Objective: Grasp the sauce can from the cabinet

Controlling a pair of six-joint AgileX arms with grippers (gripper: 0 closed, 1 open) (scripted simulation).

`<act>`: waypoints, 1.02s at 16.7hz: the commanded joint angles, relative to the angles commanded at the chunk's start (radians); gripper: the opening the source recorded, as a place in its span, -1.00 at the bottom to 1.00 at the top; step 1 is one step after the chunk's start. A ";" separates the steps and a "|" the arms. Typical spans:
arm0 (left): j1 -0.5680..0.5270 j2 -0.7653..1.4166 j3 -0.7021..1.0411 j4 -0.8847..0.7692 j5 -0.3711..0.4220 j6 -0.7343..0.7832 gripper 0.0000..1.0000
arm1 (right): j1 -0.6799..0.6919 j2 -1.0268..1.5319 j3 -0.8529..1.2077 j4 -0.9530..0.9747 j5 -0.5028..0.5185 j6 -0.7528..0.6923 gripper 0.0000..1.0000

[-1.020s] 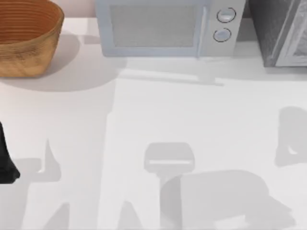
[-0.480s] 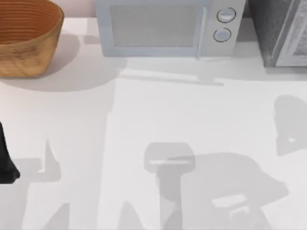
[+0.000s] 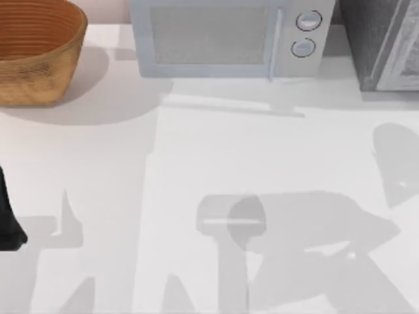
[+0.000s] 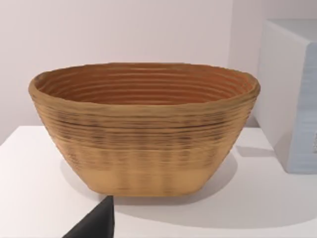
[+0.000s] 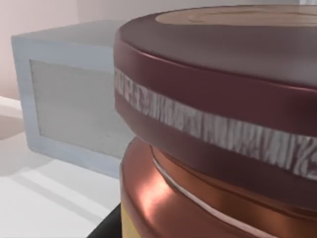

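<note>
Overhead, the white table (image 3: 196, 163) carries a woven basket (image 3: 36, 52) at its far left, a pale microwave (image 3: 229, 39) at the back centre, and a grey cabinet (image 3: 383, 42) at the far right; the left arm (image 3: 8, 219) sits parked at the left edge. From the left wrist, the basket (image 4: 143, 129) stands upright beside the microwave (image 4: 292, 94). From the right wrist, the sauce can (image 5: 223, 129) looms very close, maroon rim above a coppery side, the microwave (image 5: 69, 109) behind it; whether the right pincer grips it, I cannot tell.
</note>
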 joint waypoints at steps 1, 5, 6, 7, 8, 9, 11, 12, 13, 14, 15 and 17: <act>0.000 0.000 0.000 0.000 0.000 0.000 1.00 | -0.009 0.045 0.008 0.038 -0.026 0.001 -1.00; 0.000 0.000 0.000 0.000 0.000 0.000 1.00 | -0.047 0.225 0.039 0.188 -0.128 0.005 -1.00; 0.000 0.000 0.000 0.000 0.000 0.000 1.00 | -0.057 0.270 0.047 0.226 -0.153 0.006 -1.00; 0.000 0.000 0.000 0.000 0.000 0.000 1.00 | -0.067 0.314 0.055 0.263 -0.179 0.007 -1.00; 0.000 0.000 0.000 0.000 0.000 0.000 1.00 | -0.076 0.359 0.063 0.301 -0.204 0.008 -1.00; 0.000 0.000 0.000 0.000 0.000 0.000 1.00 | -0.086 0.407 0.071 0.340 -0.230 0.008 -1.00; 0.000 0.000 0.000 0.000 0.000 0.000 1.00 | -0.107 0.502 0.089 0.421 -0.285 0.010 -1.00; 0.000 0.000 0.000 0.000 0.000 0.000 1.00 | -0.117 0.550 0.097 0.460 -0.312 0.011 -1.00; 0.000 0.000 0.000 0.000 0.000 0.000 1.00 | -0.126 0.596 0.105 0.498 -0.337 0.011 -1.00; 0.000 0.000 0.000 0.000 0.000 0.000 1.00 | -0.132 0.631 0.111 0.527 -0.358 0.012 -1.00; 0.000 0.000 0.000 0.000 0.000 0.000 1.00 | -0.138 0.663 0.116 0.554 -0.376 0.013 -1.00; 0.000 0.000 0.000 0.000 0.000 0.000 1.00 | -0.143 0.687 0.120 0.574 -0.392 0.014 -1.00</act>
